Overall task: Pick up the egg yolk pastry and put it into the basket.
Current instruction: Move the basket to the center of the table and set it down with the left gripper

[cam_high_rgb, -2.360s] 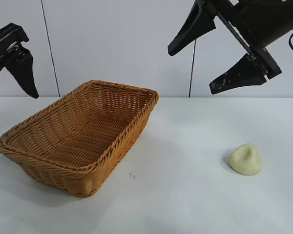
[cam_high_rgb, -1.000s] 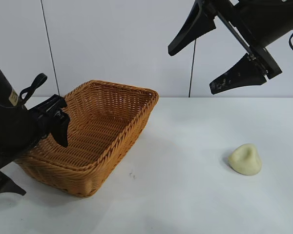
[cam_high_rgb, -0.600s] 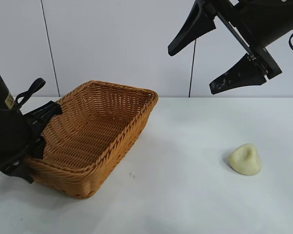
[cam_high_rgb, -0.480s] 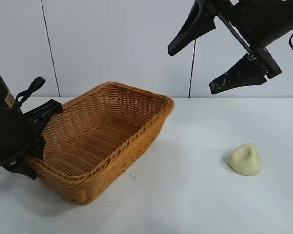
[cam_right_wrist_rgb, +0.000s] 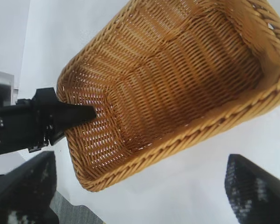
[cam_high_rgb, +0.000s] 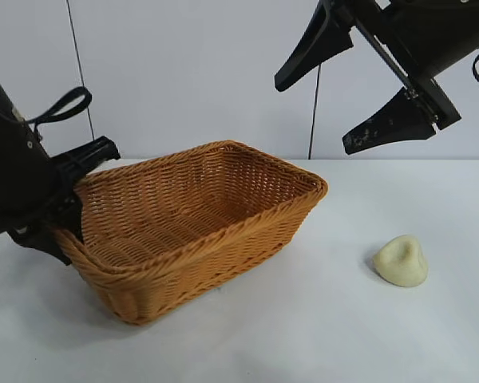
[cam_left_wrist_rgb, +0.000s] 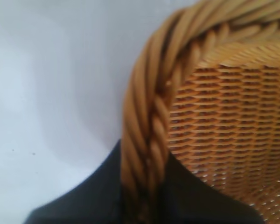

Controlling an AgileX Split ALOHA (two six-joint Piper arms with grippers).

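Pinching the thick braided rim of the basket (cam_high_rgb: 199,227), the left gripper (cam_high_rgb: 64,219) has its 2 black fingers nearly shut, 1 inside the short end wall and 1 outside it. In the left wrist view the twisted cane rim (cam_left_wrist_rgb: 147,140) curves down between the dark finger pads (cam_left_wrist_rgb: 84,200), with tight orange-brown weave on the inner side and plain white table (cam_left_wrist_rgb: 51,79) on the outer. From the right wrist view 1 pointed black finger (cam_right_wrist_rgb: 72,113) lies against the inner weave of that end wall.

That basket is rectangular, woven of glossy wicker with sloping sides, and it sits skewed on the table (cam_high_rgb: 303,335), its gripped end at the exterior view's left and its far corner reaching toward the middle. Its inside shows only weave.

Up at the exterior view's top right, the right gripper (cam_high_rgb: 359,88) hangs well above the table with its 2 tapered, matte black fingers spread wide and nothing between them.

Below it, well apart from the basket, the egg yolk pastry (cam_high_rgb: 401,262) rests on the white tabletop: a small, smooth, pale cream-yellow lump, rounded at the base with a dented, pinched top. Neither gripper touches it.
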